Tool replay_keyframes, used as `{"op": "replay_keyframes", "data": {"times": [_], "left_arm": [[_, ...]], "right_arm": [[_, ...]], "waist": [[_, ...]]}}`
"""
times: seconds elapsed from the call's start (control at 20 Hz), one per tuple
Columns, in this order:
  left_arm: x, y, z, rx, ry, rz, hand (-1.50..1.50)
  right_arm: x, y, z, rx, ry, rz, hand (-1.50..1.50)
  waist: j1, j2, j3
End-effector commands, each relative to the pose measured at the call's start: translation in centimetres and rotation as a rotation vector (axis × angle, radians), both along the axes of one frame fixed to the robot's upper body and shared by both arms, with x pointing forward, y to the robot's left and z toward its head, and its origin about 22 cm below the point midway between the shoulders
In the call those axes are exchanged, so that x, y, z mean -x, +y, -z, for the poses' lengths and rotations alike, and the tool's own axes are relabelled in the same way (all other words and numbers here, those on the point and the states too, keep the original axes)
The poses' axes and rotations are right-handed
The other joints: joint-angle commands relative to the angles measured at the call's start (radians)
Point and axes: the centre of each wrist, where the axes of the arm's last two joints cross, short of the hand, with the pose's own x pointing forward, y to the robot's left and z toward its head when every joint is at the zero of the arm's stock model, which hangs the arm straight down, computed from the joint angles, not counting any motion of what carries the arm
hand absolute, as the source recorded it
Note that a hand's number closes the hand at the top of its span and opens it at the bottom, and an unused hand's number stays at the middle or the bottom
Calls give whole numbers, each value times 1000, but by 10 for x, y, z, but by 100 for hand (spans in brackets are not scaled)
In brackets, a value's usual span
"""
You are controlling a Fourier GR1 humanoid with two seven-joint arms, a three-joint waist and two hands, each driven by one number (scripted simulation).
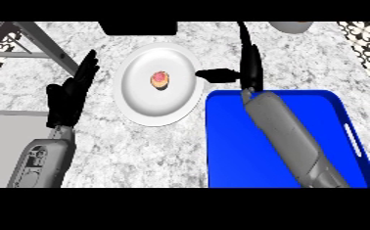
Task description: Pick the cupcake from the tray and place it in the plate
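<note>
Cupcake (160,80) sits centred in plate (159,85). Right hand (242,62) open, empty, beside rim. Retreat clear of plate, over tray (289,141). Left hand (71,93) open, resting.

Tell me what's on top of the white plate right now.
The cupcake sits near the middle of the white plate. The right hand hovers beside the plate's right rim, covering none of it.

Two grey forearms (289,136) end in black hands with slim fingers (85,70).
</note>
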Motion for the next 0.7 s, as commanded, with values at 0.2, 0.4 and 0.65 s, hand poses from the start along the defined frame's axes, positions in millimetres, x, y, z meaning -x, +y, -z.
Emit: {"op": "replay_keyframes", "data": {"times": [0.2,0.4,0.65], "left_arm": [[2,2,-9,7,1,10,0],[27,-4,25,-2,14,2,0],[10,-7,-9,8,18,-3,0]], "right_arm": [[16,-74,2,4,3,-16,-150],[21,-101,-1,-12,12,-25,-150],[33,-120,50,-17,24,-24,-150]], "waist": [[2,0,0],[3,0,0],[6,2,0]]}}
